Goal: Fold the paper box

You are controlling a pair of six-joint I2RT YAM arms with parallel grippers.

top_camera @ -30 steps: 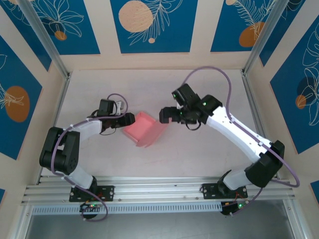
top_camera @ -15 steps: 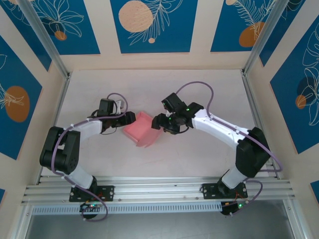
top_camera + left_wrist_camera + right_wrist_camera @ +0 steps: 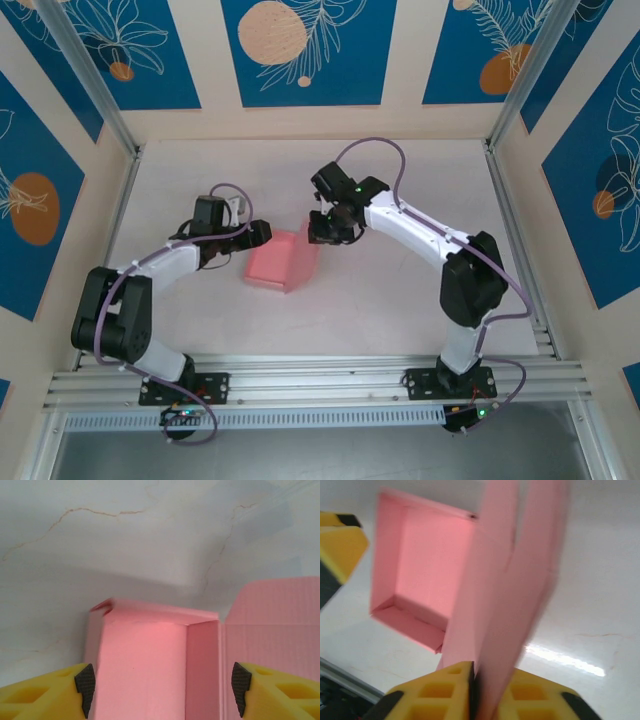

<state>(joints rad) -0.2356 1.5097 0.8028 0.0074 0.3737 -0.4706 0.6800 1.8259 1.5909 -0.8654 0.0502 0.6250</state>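
Pink card forms the paper box (image 3: 283, 264), a shallow open-topped tray lying near the middle of the white table (image 3: 400, 290), with its lid flap (image 3: 510, 580) standing up on the three o'clock side. The right gripper (image 3: 322, 228) reaches in at about one o'clock of the box. Its yellow fingers (image 3: 440, 690) are pressed together on the upper end of that flap, pinching the card between them. The left gripper (image 3: 262, 233) sits at ten o'clock of the box, just beside its corner, with its jaws standing wide apart. Seen from the left wrist, the tray's inside lies just ahead of the black pads (image 3: 85, 682).
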